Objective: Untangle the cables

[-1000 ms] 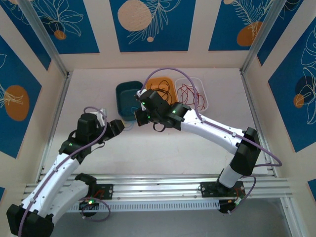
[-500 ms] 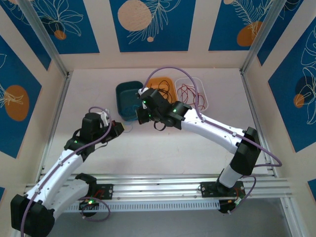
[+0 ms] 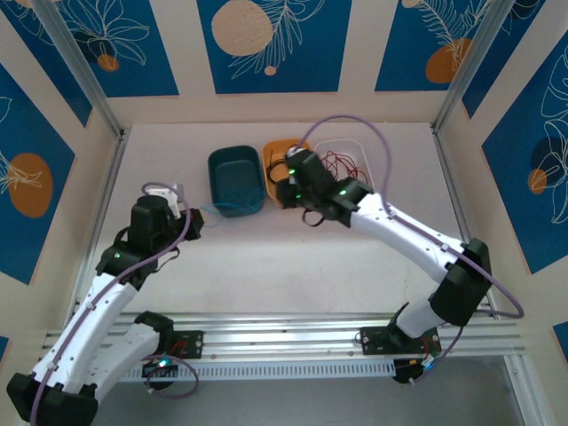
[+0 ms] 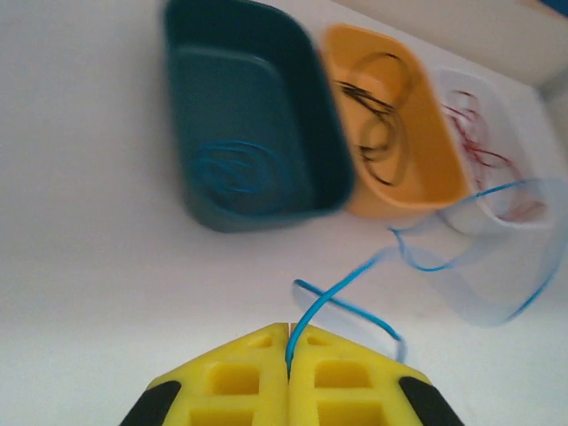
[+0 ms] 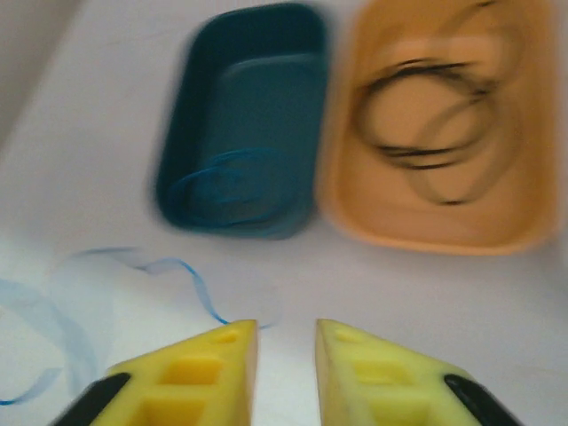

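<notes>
"Since you stand nearest the table (image 3: 293,266), report: which arm has the loose blue cable (image 4: 324,300)?"

"The left. The left fingers (image 4: 235,386) are clenched tight with the strand pinched in the seam between them. From there it runs out across the bare table, crosses itself once, and swings off in a wide loop toward the bins. That far loop is blurred, so I cannot say where it ends."

"And the right fingers (image 5: 191,373)?"

"Parted, with nothing between them. They hang well above the table just in front of the bins. A stretch of the same blue cable lies beside one tip, and I see no grip on it."

"Why the arrangement?"

"My judgement: the left arm anchors one end so the strand cannot wander while the other arm moves away. The right, being empty, is free to pick it up where it pleases."

"State of the bins."

"Three side by side at the back. The teal bin (image 4: 333,169) holds a coiled blue cable (image 4: 232,170). The orange bin (image 4: 426,173) holds the black cables (image 4: 383,115), and the clear bin (image 4: 524,169) the red cables (image 4: 479,146). They are sorted by colour, so I would expect the loose blue one to go into the teal bin."

"Progress?"

"Nearly done, I would say. I see one strand outside the bins."

"Hazards?"

"A wire that thin may slide out of the pinch under a pull. The crossing could also tighten into a knot instead of opening."
</notes>
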